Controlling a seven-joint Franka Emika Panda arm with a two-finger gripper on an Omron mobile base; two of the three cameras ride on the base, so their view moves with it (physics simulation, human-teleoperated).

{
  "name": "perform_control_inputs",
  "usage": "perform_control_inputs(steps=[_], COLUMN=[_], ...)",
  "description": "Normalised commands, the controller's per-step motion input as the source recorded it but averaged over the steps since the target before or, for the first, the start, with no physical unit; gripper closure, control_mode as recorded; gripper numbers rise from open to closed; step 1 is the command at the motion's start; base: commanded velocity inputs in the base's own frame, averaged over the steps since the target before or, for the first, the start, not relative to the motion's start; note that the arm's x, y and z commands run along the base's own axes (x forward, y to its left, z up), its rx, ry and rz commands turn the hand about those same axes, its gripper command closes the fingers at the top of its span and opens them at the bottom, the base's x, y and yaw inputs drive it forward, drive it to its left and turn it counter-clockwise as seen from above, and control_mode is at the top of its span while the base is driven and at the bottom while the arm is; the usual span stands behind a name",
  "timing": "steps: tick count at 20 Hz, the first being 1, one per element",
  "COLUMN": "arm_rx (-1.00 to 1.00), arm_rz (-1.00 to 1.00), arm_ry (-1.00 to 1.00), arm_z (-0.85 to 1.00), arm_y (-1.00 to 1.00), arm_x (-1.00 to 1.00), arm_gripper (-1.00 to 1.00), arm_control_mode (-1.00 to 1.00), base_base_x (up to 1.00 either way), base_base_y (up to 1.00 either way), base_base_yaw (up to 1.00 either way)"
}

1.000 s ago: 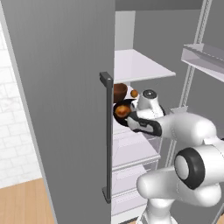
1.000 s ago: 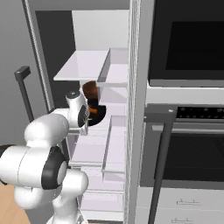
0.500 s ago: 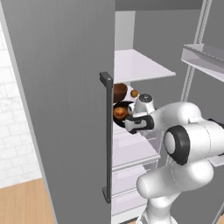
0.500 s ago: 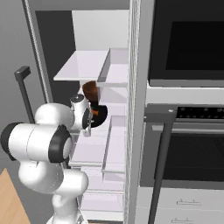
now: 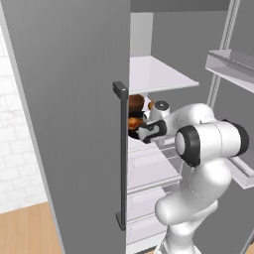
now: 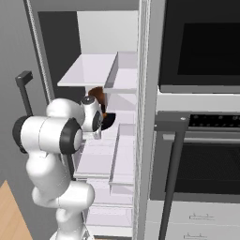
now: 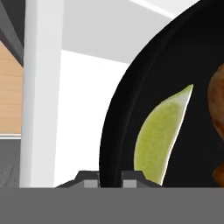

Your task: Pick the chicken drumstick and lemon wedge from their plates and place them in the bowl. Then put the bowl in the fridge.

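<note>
Here the bowl fills the right half of the hand view, black, its rim curving from the top right down to the bottom centre. Inside it lies the lemon wedge, pale green, point upward, and at the right edge the brown chicken drumstick, cut off by the frame. The gripper sits at bottom centre with its two fingertips close together, the bowl rim passing between them: jaws nearly closed, pinching the rim.

Left base view: bowl is at frame centre, inside the fridge, above a white shelf; mostly hidden by the door edge and handle. The drumstick shows as a brown lump inside it; the lemon cannot be made out here. The gripper reaches in from the right.

Right base view: bowl is a dark sliver at centre left, behind the wrist. The wall oven occupies the right half.
</note>
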Motion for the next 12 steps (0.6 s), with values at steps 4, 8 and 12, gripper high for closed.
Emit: perform_control_inputs(steps=[4,8,12], arm_rx=[0.0,0.0,0.0], arm_rz=[0.0,0.0,0.0], arm_ry=[0.0,0.0,-0.06], arm_z=[-0.21,-0.21,0.07], arm_y=[0.01,0.05,0.0], arm_x=[0.11,0.0,-0.14], arm_gripper=[1.0,-1.0,-1.0], arm_control_mode=[-1.0,-1.0,-1.0], base_base_x=[0.0,0.0,0.0], base_base_y=[0.0,0.0,0.0], base_base_yaw=[0.0,0.0,0.0])
